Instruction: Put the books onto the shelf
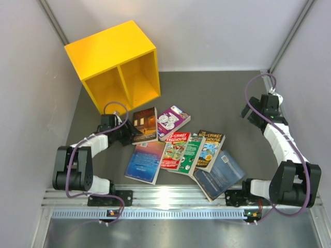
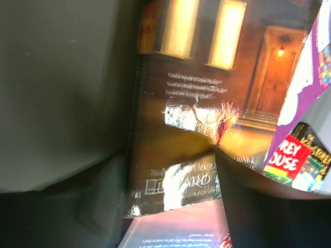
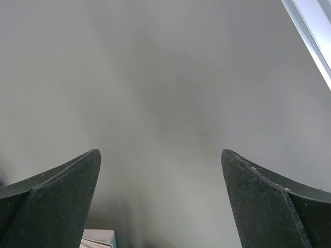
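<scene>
Top external view: my left hand [image 1: 124,133] lies low on the grey counter [image 1: 227,98]. Its fingers are spread about the left edge of a dark brown paperback with a lit doorway on its cover [image 1: 145,125]; I cannot tell whether they touch it. Other colourful paperbacks [image 1: 178,150] fan out beside it mid-counter. The bright yellow two-compartment shelf [image 1: 111,49] stands in the far-left corner. My right hand [image 1: 250,114] hangs spread wide near the right edge.

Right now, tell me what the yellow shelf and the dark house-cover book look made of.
Yellow shelf: likely painted wood or board; thick flat panels, even matte colour, no grain showing.
Dark book: paper with a glossy cover; bright glare patches across it in the left wrist view.
</scene>
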You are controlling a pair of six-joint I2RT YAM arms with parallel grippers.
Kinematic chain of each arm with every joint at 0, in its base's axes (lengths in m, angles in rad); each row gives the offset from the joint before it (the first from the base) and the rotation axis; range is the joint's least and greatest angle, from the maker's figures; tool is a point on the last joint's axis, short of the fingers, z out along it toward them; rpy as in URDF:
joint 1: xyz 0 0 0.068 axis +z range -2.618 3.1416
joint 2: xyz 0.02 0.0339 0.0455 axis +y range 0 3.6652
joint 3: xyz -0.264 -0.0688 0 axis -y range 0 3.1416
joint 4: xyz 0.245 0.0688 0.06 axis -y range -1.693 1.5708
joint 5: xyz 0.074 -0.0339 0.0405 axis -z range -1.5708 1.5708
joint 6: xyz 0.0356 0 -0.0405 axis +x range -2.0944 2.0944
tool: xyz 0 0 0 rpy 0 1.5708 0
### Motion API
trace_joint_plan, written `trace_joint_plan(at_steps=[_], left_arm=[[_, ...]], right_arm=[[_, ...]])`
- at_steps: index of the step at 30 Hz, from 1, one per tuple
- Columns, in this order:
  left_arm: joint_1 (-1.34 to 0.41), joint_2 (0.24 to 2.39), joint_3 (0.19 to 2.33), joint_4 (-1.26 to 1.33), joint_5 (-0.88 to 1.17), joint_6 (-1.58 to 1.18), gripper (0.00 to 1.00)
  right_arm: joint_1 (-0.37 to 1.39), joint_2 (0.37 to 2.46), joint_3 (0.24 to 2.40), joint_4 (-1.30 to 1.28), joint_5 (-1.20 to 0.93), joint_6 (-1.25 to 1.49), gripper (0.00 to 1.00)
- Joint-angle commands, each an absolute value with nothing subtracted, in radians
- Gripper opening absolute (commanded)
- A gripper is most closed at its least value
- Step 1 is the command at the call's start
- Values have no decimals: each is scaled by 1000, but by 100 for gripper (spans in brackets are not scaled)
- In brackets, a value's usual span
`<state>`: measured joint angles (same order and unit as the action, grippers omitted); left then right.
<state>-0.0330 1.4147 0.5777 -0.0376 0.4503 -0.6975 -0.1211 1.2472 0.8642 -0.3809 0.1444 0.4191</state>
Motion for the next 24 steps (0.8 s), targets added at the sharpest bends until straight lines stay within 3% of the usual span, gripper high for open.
trace_joint_plan(at_steps=[1, 7, 8, 15, 24], left_arm=[[-29, 1459, 546, 44, 457, -703, 59], [-29, 1421, 549, 29, 474, -698, 16], [-29, 1413, 554, 14, 472, -698, 0], [-34, 1249, 661, -178, 498, -664, 0], [-107, 1126, 1087, -388, 586, -670, 0]], right_arm=[[-133, 1259, 919, -393, 118, 413, 100], [-135, 1259, 899, -390, 100, 469, 100], [-133, 1255, 890, -385, 81, 485, 100], [-89, 1212, 738, -264, -113, 656, 100], [50, 1138, 710, -233, -68, 750, 100]])
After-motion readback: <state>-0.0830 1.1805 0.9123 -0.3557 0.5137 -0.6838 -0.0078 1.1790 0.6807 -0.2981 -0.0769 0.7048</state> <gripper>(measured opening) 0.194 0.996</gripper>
